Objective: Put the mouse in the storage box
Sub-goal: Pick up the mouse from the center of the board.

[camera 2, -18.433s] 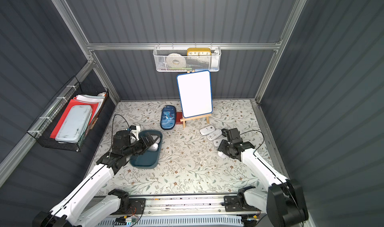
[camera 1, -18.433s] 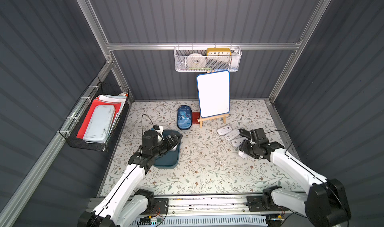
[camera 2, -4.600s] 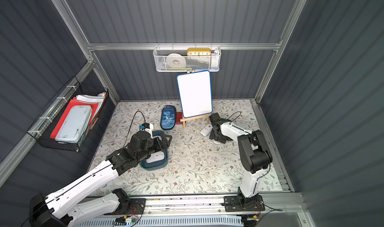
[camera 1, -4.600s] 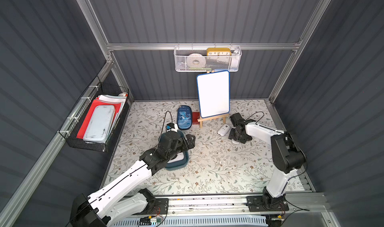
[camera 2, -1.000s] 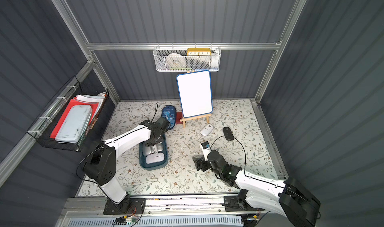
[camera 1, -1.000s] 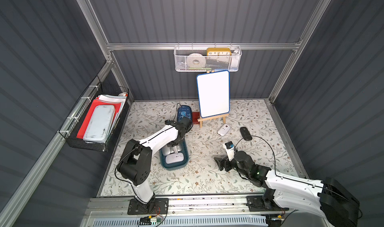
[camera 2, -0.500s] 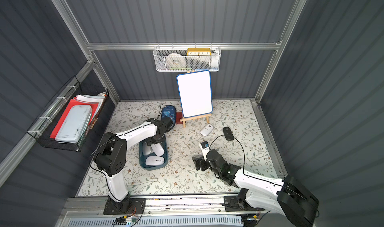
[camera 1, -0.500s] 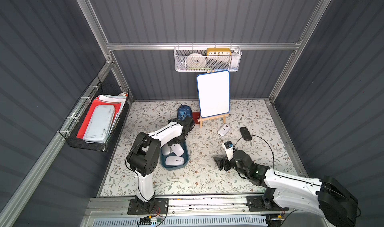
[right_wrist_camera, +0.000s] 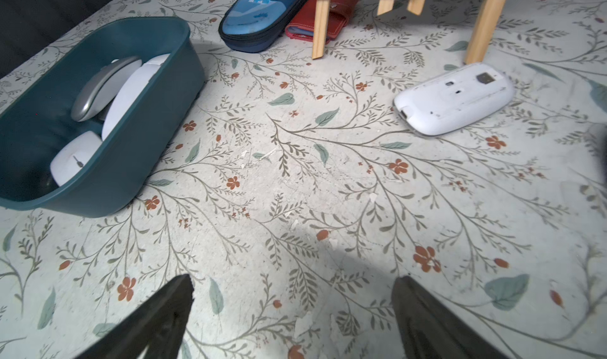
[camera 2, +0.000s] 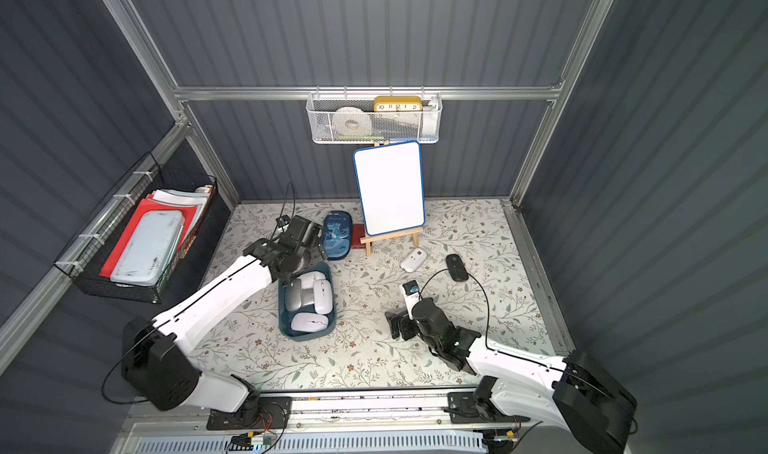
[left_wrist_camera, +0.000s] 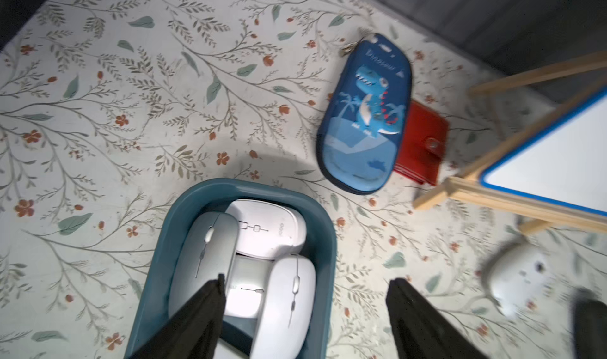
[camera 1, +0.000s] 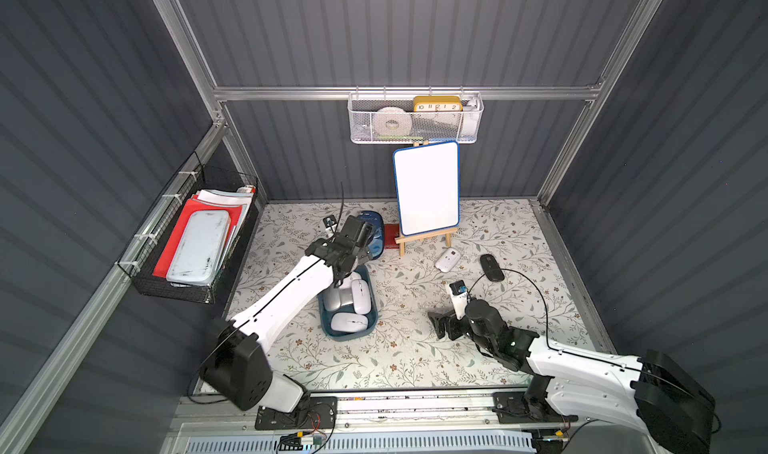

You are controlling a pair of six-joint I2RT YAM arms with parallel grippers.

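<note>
The teal storage box [camera 1: 375, 306] [camera 2: 284, 310] [left_wrist_camera: 329, 242] [right_wrist_camera: 131, 150] stands left of centre on the floral mat and holds several mice, one silver [camera 1: 332, 299] and the others white [camera 1: 350, 322]. My left gripper [camera 1: 351, 261] [camera 2: 297, 261] [left_wrist_camera: 305, 282] hangs open and empty over the box's far end. A white mouse [camera 1: 447, 260] [camera 2: 413, 259] [right_wrist_camera: 455, 98] lies belly-up near the easel, and a black mouse [camera 1: 491, 267] [camera 2: 456, 267] lies beside it. My right gripper [camera 1: 442, 325] [camera 2: 397, 325] [right_wrist_camera: 292, 282] is open and empty, low over bare mat between the box and these mice.
A blue dinosaur pencil case [camera 1: 372, 234] [left_wrist_camera: 364, 117] and a red wallet [camera 1: 390, 242] lie behind the box. A whiteboard on a wooden easel [camera 1: 426, 190] stands at the back. A white mesh basket [camera 1: 415, 119] hangs on the back wall and a black rack [camera 1: 195, 240] on the left wall.
My left gripper stands open a little less wide above the box's far end. The right arm has moved and its jaws stand much wider.
</note>
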